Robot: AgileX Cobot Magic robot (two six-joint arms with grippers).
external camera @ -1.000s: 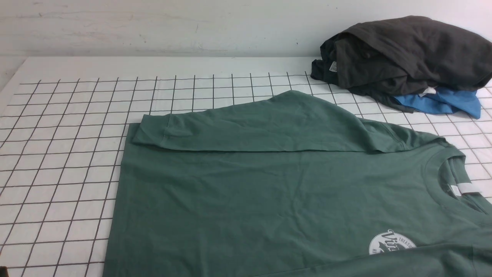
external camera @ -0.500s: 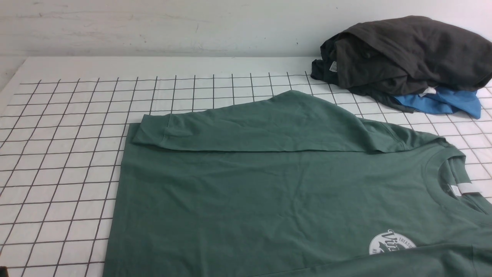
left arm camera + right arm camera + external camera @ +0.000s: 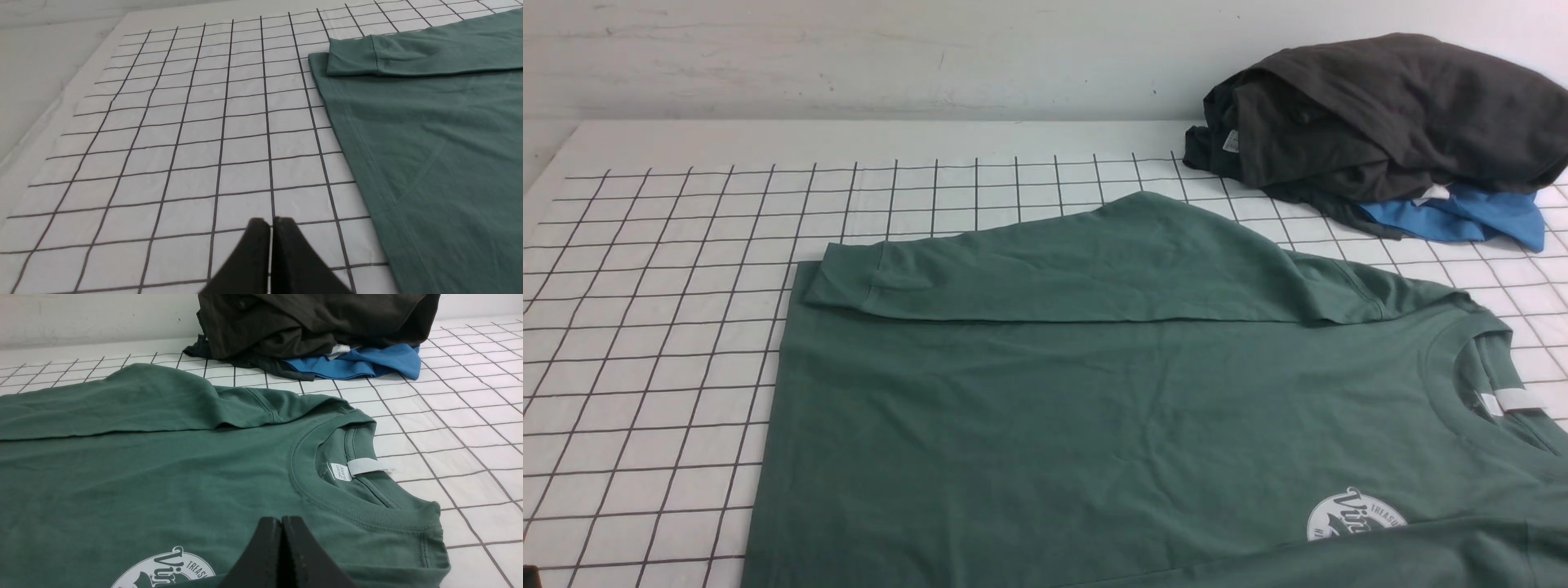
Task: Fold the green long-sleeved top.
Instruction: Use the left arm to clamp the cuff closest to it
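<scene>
On the white gridded bench (image 3: pixel 645 327) the green top (image 3: pixel 1054 408) lies flat, far sleeve (image 3: pixel 1054 269) folded across it. Its round white logo (image 3: pixel 1352 516) reads "Vi…", "TREAS…"; neck label (image 3: pixel 369 466) unreadable. The left gripper (image 3: pixel 270 222) and right gripper (image 3: pixel 281 520) are closed, empty.

Matte black, wedge-shaped fingers (image 3: pixel 249 261) on the left gripper (image 3: pixel 270 222), tapering to blunt rounded tips; same smooth black wedges on the right gripper (image 3: pixel 281 519).
</scene>
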